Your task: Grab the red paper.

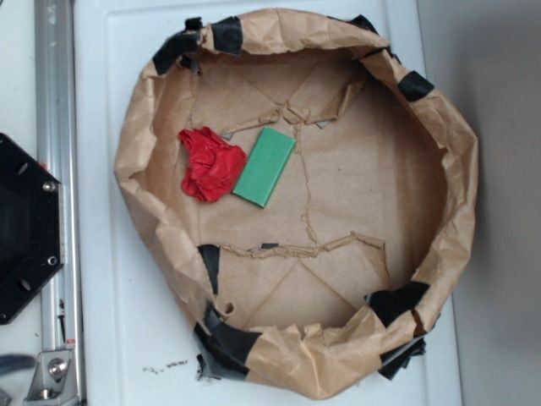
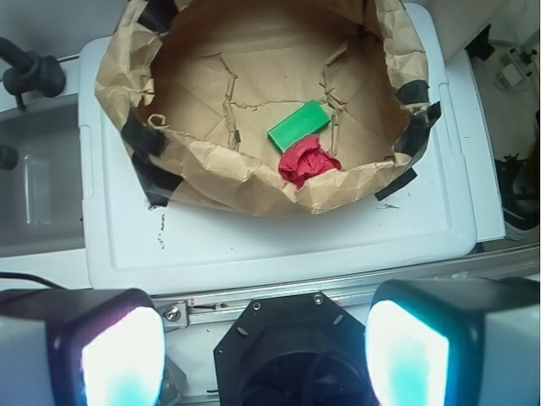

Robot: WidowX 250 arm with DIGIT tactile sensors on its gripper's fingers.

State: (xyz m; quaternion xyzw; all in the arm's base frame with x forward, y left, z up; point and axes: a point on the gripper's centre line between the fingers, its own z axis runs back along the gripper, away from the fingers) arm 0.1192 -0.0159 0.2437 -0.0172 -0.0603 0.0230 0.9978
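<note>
**Approach not yet begun: the red paper lies untouched in the brown paper bowl**

In the exterior view, looking straight down, the red paper [image 1: 210, 163] sits on the floor of a big bowl of brown paper [image 1: 135, 152], toward its left side and near the wall. It is a crumpled wad, bright red, wrinkled and uneven in outline, about as big as the green block [image 1: 265, 167] that lies just beside it on the right, touching it or nearly so. Black tape [image 1: 226, 34] patches the rim in several places. The bowl rests on a white lid [image 1: 110, 321]. No arm reaches over the bowl here; only a black base [image 1: 25, 228] shows at the left edge

In the wrist view the gripper [image 2: 264, 355] is released, its two pads [image 2: 122, 355] spread wide with nothing between them. It hangs well back from the bowl, above the black base. The wad shows just behind the near wall of the bowl, with the green block beyond it

By my reading this is the very start. The next move calls for travelling forward over the near rim, then descending onto the wad with the jaws clear of both the wall and the green block
</note>
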